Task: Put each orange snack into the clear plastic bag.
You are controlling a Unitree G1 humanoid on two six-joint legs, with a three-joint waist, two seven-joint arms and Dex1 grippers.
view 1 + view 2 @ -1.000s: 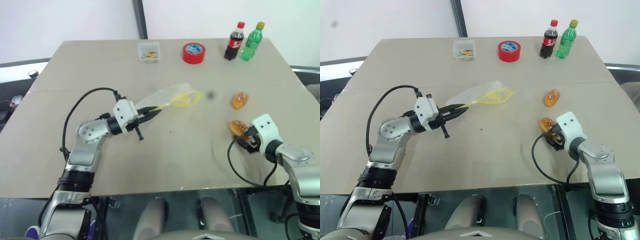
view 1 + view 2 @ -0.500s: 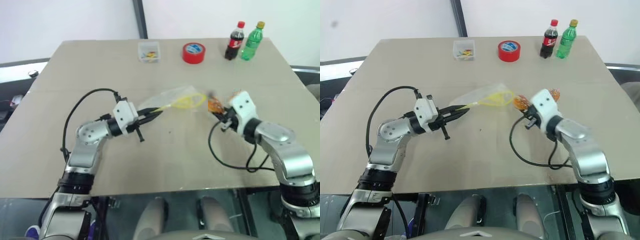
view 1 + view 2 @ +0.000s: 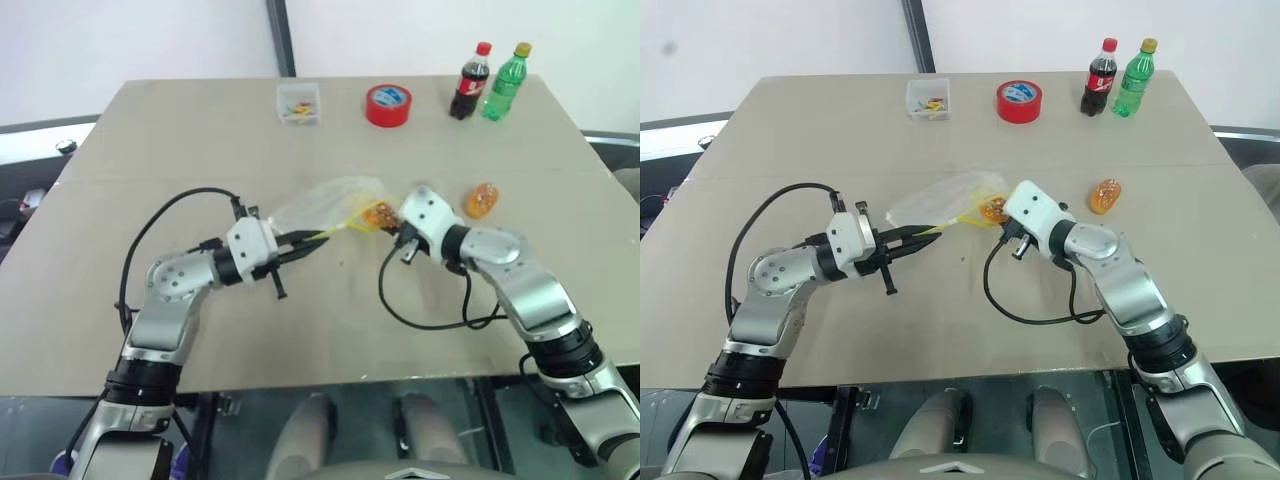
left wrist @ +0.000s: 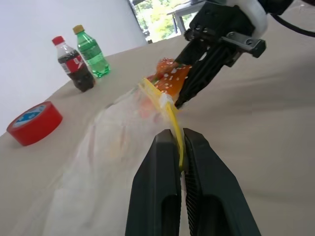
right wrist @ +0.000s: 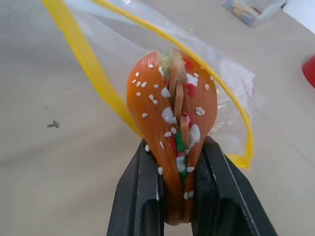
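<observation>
Right now, holding one orange snack (image 5: 173, 129) squeezed between the two black fingers (image 5: 140, 196) of the right hand (image 3: 388, 222), pressed in at the yellow-rimmed mouth of the clear plastic bag (image 3: 325, 205). Showing white specks and a red-and-green filling line along the snack's edge, up close from the right wrist, with the bag's yellow zip strip (image 5: 81, 59) looping around behind it. Cannot tell whether the snack is already past the rim or just at it.

Pinching the bag's zip strip with the left hand (image 3: 305, 244), fingers (image 4: 160, 196) clamped narrow on the yellow edge, on the side of the bag opposite the right hand. Lifting that edge a little off the table (image 3: 200, 130), the crinkly film trailing back from it.

Sitting free on the table, the second orange snack (image 3: 481, 200), on the far side of the right hand from the bag and well apart from it, touched by neither hand.

Standing along the table's far edge, beyond the bag: small clear box (image 3: 299, 103) of bits, then red tape roll (image 3: 388, 105), then cola bottle (image 3: 468, 82) and green bottle (image 3: 504, 82) upright just beside each other. Trailing below the right hand, a black cable (image 3: 425, 315) looping over the tabletop.
</observation>
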